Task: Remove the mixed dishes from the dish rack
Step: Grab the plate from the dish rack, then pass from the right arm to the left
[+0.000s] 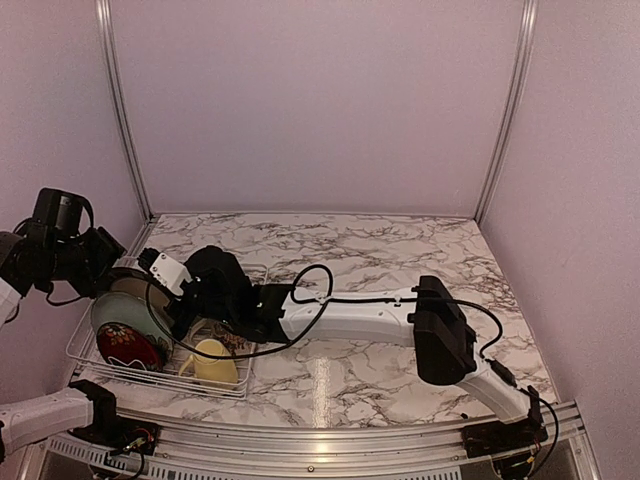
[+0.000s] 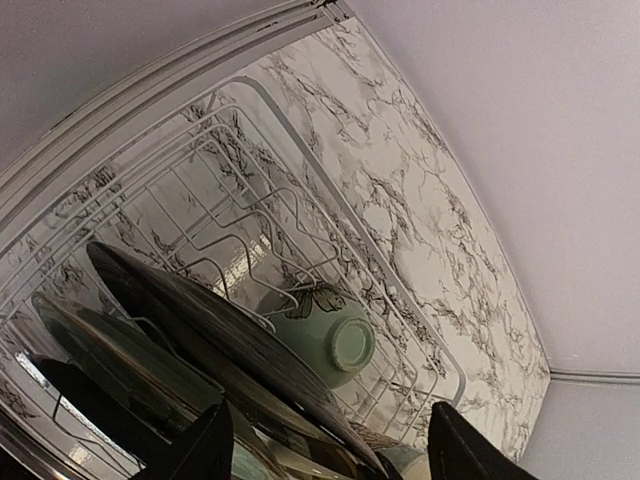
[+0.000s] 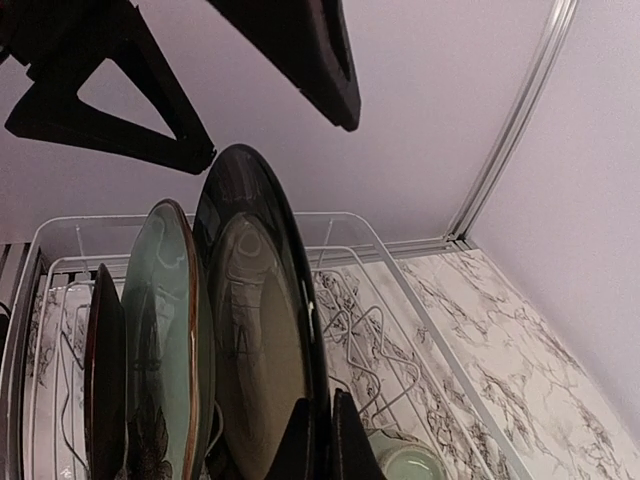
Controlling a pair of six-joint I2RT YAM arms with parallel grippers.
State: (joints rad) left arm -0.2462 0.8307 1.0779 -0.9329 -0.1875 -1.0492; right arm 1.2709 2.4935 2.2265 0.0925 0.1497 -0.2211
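Observation:
The white wire dish rack [image 1: 85,350] sits at the table's left. The black-rimmed cream plate [image 3: 260,340] stands upright in it, beside the pale green plate [image 3: 160,330] and the dark red patterned plate [image 3: 105,380]. My right gripper [image 3: 328,440] is shut on the black-rimmed plate's rim. My left gripper [image 2: 335,460] is open just above that plate's top edge [image 2: 200,310]; it also shows in the right wrist view [image 3: 275,135]. The small pale green bowl [image 2: 330,335] lies on its side in the rack. The pale yellow mug [image 1: 212,362] and the cream floral mug [image 1: 235,340] sit at the rack's near right.
My right arm [image 1: 350,315] stretches across the marble table [image 1: 400,250] to the rack. Upright wire prongs [image 3: 385,330] stand right of the plates. Purple walls close in the back and sides, with the left wall near the rack.

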